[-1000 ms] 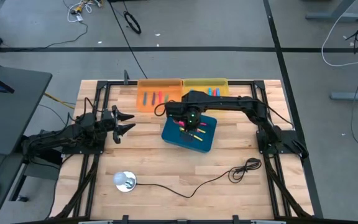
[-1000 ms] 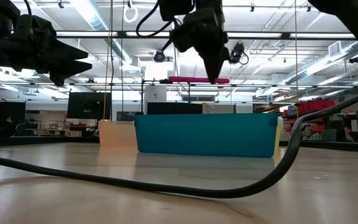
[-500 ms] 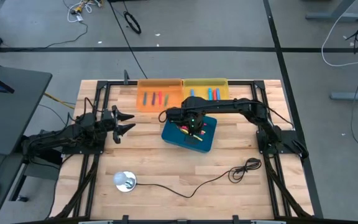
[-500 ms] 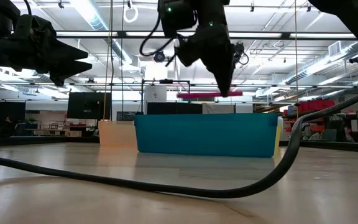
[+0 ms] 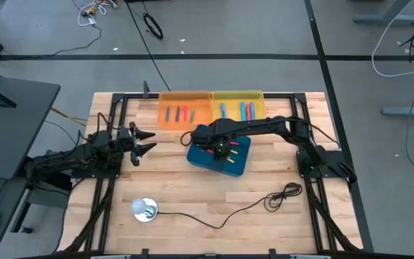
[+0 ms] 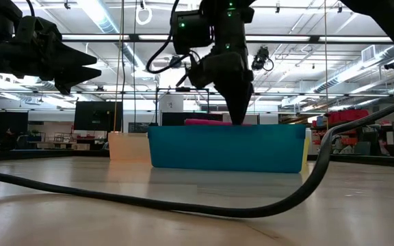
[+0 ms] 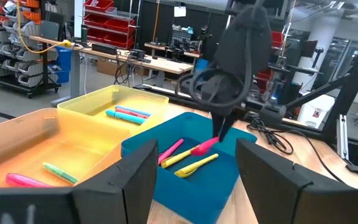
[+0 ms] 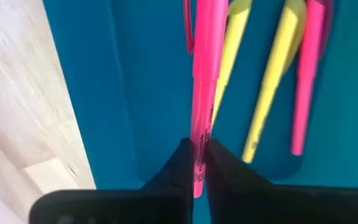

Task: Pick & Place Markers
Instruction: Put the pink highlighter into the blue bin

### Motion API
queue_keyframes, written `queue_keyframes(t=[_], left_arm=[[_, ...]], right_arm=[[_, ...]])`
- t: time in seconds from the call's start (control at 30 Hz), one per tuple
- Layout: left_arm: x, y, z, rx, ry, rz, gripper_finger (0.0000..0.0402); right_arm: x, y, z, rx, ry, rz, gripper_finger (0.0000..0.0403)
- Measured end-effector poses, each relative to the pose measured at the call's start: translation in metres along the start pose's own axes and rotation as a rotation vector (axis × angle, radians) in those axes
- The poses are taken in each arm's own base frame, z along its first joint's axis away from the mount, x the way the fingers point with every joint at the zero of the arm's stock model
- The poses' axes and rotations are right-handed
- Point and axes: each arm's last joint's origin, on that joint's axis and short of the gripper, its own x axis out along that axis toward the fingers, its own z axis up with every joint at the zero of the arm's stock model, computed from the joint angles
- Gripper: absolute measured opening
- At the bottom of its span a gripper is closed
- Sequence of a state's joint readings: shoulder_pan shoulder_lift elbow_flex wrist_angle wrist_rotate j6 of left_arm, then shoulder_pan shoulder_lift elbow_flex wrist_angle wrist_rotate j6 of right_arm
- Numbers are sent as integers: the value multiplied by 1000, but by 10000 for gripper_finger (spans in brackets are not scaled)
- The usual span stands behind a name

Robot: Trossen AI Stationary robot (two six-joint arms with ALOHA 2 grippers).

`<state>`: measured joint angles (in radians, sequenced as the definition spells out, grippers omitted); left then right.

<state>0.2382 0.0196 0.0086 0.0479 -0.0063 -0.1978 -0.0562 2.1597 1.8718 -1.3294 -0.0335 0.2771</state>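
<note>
**Over the blue bin: pink marker clamped**

At the blue bin's rim, right gripper [image 6: 239,120] clenched on a pink marker [image 8: 202,81], above yellow markers [image 8: 267,106]. At the desk's [image 5: 192,194] left side, left gripper [image 5: 148,142] spread, holding nothing.

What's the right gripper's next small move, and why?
Probably open and let the marker go. The right gripper is shut on the pink marker, at the teal bin's rim, with yellow markers lying below it. Opening should leave it in the bin with the other markers.
</note>
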Motion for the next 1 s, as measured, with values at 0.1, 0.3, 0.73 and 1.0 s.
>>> queue_keyframes(t=[0.1, 0.3, 0.73, 1.0], left_arm=[[0, 0, 0, 0, 0, 0, 222], [0, 0, 0, 1, 0, 0, 222], [0, 0, 0, 1, 0, 0, 222], [0, 0, 0, 1, 0, 0, 222]], right_arm=[[9, 2, 0, -5, -15, 4, 11], [23, 2, 1, 3, -36, -9, 11], [53, -1, -4, 14, -25, -10, 11], [55, -1, -5, -5, -21, -10, 41]])
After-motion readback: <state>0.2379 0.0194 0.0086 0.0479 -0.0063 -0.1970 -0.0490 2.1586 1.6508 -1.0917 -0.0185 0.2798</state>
